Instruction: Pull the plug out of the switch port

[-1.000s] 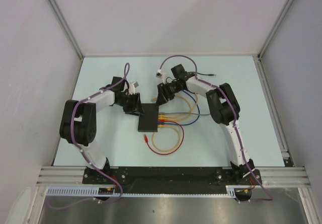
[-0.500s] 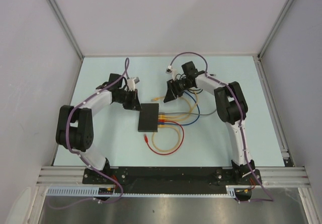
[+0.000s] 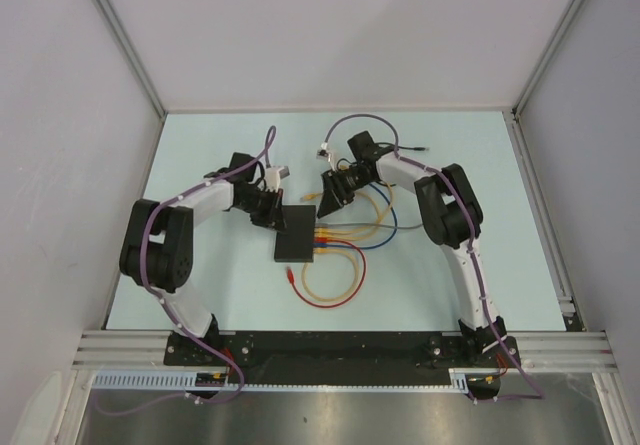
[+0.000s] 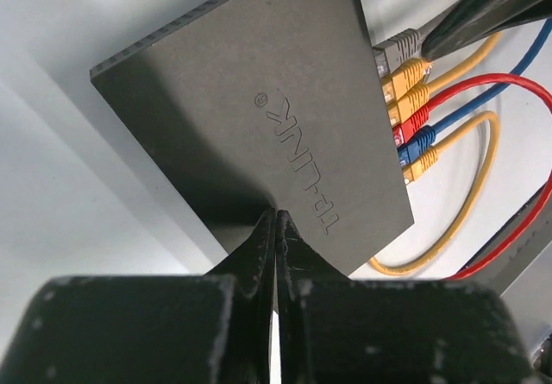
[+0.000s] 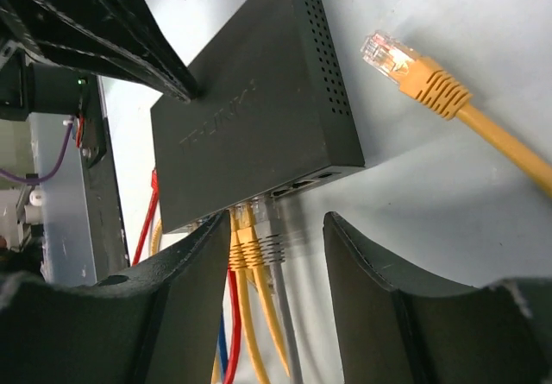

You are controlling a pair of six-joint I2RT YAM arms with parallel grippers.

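Observation:
The switch point(image 3: 295, 237) is a flat black box lying mid-table, with a row of plugs in its right edge. In the left wrist view, a grey plug point(image 4: 397, 52) comes first in the row on the switch point(image 4: 259, 116), then two yellow, a red, a blue and a yellow. My left gripper point(image 4: 276, 216) is shut with nothing in it, its tips pressed on the switch's top near a corner. My right gripper point(image 5: 279, 229) is open at the port edge of the switch point(image 5: 250, 116). Its fingers point(image 5: 185, 289) straddle the grey plug point(image 5: 274, 246) and the yellow plugs point(image 5: 244, 250) without gripping them.
A loose yellow plug point(image 5: 423, 78) lies unplugged on the table beside the switch's far corner. Red, blue, yellow and grey cables point(image 3: 340, 265) loop over the table right of and in front of the switch. A loose red plug point(image 3: 290, 273) lies near its front. Grey walls enclose the table.
The left gripper has closed and settled back onto the switch's left edge. The right gripper drew away, then came back toward the port edge and narrowed a little.

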